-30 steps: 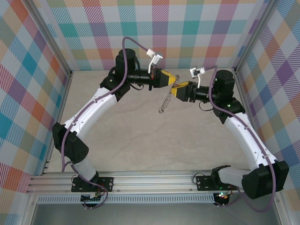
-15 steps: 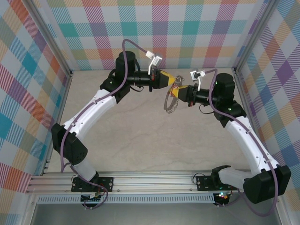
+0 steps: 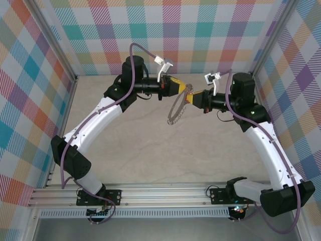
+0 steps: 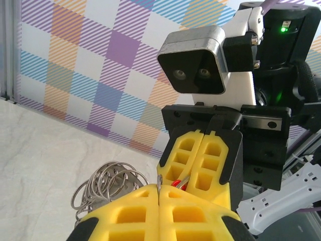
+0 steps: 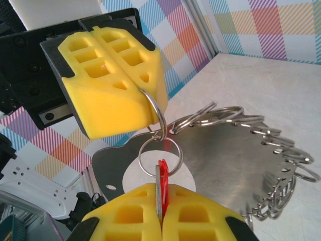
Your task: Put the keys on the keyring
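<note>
Both arms meet nose to nose in the air over the far part of the counter point(image 3: 145, 150), near the middle of its far edge. The left pincer point(image 3: 183, 87) is pressed together on one of the silver loops at the rim of the keyring point(image 3: 175, 109). The big grey hoop hangs from that loop and slants down toward the counter's near-left, clear of the surface as far as I can tell.

The right pincer point(image 3: 190, 96) is clamped on the keys point(image 5: 162, 187), with the red tag standing on edge between its yellow fingers point(image 5: 125, 216). A small ring point(image 5: 159, 153) above the tag sits right against the loop the left pincer pinches. I can't quite make out whether the two are threaded through each other. From the left wrist, the tag is a sliver of red where the two pairs of fingertips meet.
</note>
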